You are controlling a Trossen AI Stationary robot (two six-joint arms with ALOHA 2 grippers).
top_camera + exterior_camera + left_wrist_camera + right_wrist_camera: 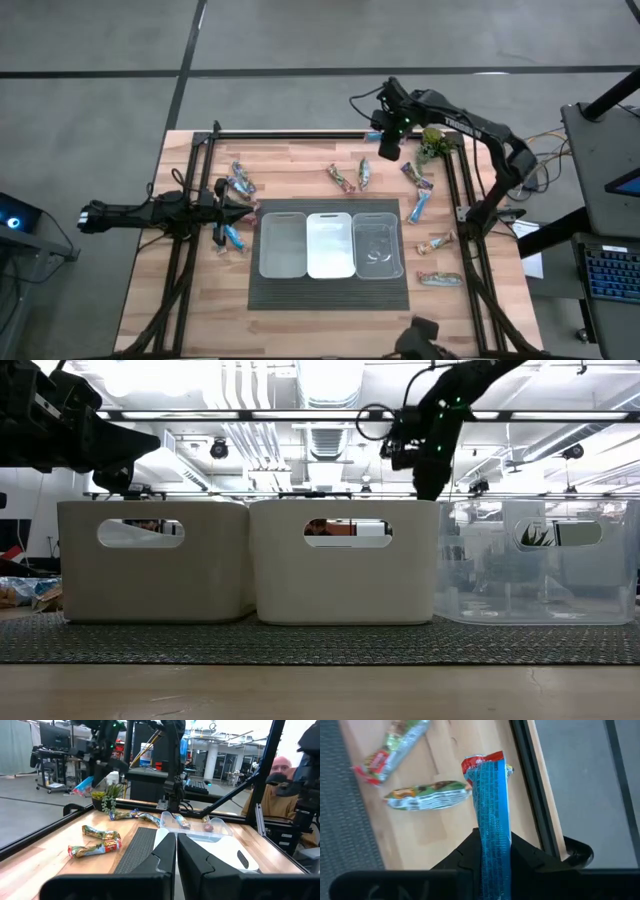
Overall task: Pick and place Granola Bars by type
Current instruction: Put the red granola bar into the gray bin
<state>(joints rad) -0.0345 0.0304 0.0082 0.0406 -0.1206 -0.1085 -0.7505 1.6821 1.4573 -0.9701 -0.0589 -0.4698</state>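
Your right claw (pixel 495 845) is gripping a blue bar (pixel 491 815) by one end, and you are holding it up in the air above the far edge of the table (pixel 300 165), near the green plant (pixel 432 146). So you are carrying one bar, with the drop not yet made. The three bins (pixel 331 244) are sitting side by side on the dark mat (pixel 330 292) near the middle of the table, well apart from the claw. The clear bin (pixel 377 245) is empty.

For the next move you are likely needing to bring the bar over whichever bin takes the blue type, lower it inside the rim, then let go.

Your left claw (pixel 176 851) is closed and empty, waiting raised at the left of the bins. Other bars (pixel 238 184) are lying scattered on the table on both sides.
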